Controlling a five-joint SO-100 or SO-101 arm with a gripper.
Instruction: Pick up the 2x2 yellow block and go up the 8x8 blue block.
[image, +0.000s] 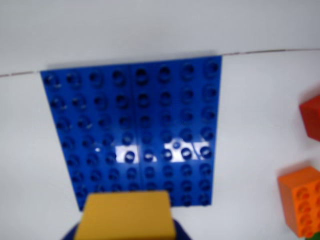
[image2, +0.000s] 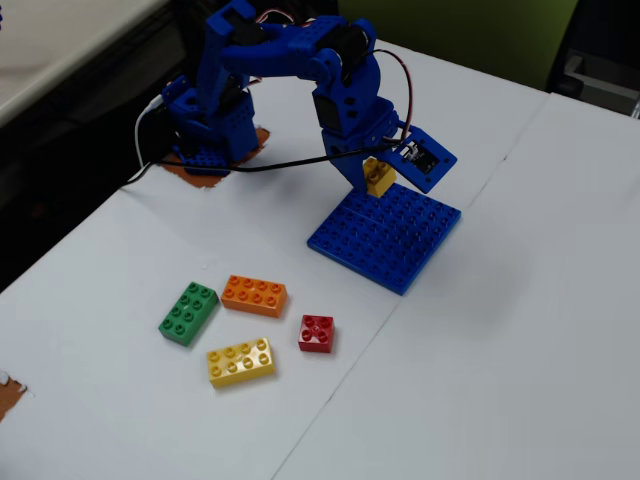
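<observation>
The 2x2 yellow block (image2: 380, 177) is held in my gripper (image2: 378, 180), a little above the far edge of the 8x8 blue block (image2: 390, 238). In the wrist view the yellow block (image: 126, 216) fills the bottom centre, blurred, with blue jaw parts showing at both lower sides of it. The blue baseplate (image: 135, 130) lies flat beyond it, its studs bare. The gripper is shut on the yellow block.
On the white table in the fixed view lie a green brick (image2: 188, 312), an orange brick (image2: 254, 295), a long yellow brick (image2: 241, 362) and a red brick (image2: 316, 333). The wrist view shows the orange brick (image: 301, 201) and the red brick (image: 312, 116) at right.
</observation>
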